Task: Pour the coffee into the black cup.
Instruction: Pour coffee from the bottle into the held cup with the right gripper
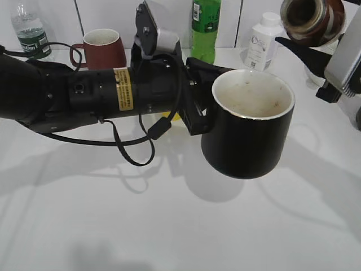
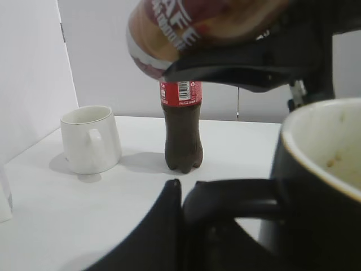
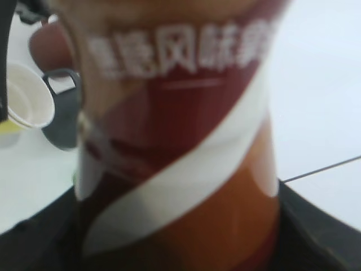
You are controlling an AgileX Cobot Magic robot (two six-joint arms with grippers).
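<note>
White worktop, tiled wall behind. Left claw clamped on black cup handle, cup held mid-air, mouth up. Right claw clamped on coffee bottle, tipped toward horizontal, up-right of the cup, not yet over the rim.

A black cup with a stained, cream-white inside is seen above a white worktop. The coffee bottle is wrapped in dark red and orange-brown, crossed by a white diagonal band and white lettering. Behind are shown a maroon mug, a green bottle, a white mug and a dark cola bottle with a red label.
</note>
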